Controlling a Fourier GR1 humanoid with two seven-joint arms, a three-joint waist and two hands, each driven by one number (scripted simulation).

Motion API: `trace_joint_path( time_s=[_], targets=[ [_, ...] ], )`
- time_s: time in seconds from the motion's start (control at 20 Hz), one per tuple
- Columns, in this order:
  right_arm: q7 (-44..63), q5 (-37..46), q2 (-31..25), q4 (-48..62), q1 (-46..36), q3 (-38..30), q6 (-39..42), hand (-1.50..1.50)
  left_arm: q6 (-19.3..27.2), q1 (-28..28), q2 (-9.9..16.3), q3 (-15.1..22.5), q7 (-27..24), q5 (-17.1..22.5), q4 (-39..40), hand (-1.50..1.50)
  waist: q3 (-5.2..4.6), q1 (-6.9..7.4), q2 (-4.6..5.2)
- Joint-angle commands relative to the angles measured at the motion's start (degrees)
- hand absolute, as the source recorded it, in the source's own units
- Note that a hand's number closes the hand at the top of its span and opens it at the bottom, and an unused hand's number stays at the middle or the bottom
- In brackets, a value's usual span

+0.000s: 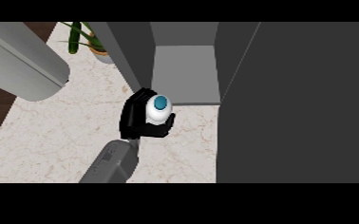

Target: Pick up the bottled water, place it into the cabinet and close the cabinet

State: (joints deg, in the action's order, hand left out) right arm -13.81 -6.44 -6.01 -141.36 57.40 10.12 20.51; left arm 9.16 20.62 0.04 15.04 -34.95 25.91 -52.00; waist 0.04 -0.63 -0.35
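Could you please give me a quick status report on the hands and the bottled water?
Left hand shut on bottled water, just outside open cabinet. Right hand out of view. Cabinet door open; path clear.

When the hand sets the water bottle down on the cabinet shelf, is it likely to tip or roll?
The bottled water is held upright, blue cap up, by the left hand, so it will probably stand if released level. It looks narrow for its height, so a nudge from the fingers could tip it. Being round, it would probably roll on the flat cabinet shelf only if it tipped over.

Blue-capped white bottle [160, 108], grey cabinet [184, 76]
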Motion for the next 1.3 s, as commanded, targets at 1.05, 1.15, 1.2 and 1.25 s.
trace_joint_path(
  time_s=[1.05,1.15,1.2,1.25],
  targets=[
    [3.2,-9.2,-0.6,-0.7,-6.1,-8.0,2.2,-1.5,23.5,35.4,1.3,7.4,12.6,3.2,25.6,1.5,0.01,-2.32,1.04],
    [2.4,-7.9,0.0,-0.4,-6.2,-6.6,2.5,-1.5,24.1,37.4,2.7,6.3,12.3,3.0,30.7,1.5,-0.02,-3.38,1.53],
    [4.0,-9.6,-1.0,-4.1,-4.1,-7.1,3.2,-1.5,26.6,38.6,1.1,6.7,12.5,2.2,31.7,1.5,-0.04,-3.47,1.38],
    [3.4,-8.3,-0.3,-1.3,-5.6,-6.5,3.0,-1.5,28.0,39.9,0.4,5.6,12.1,2.3,33.4,1.5,-0.04,-3.07,1.39]
  ],
)
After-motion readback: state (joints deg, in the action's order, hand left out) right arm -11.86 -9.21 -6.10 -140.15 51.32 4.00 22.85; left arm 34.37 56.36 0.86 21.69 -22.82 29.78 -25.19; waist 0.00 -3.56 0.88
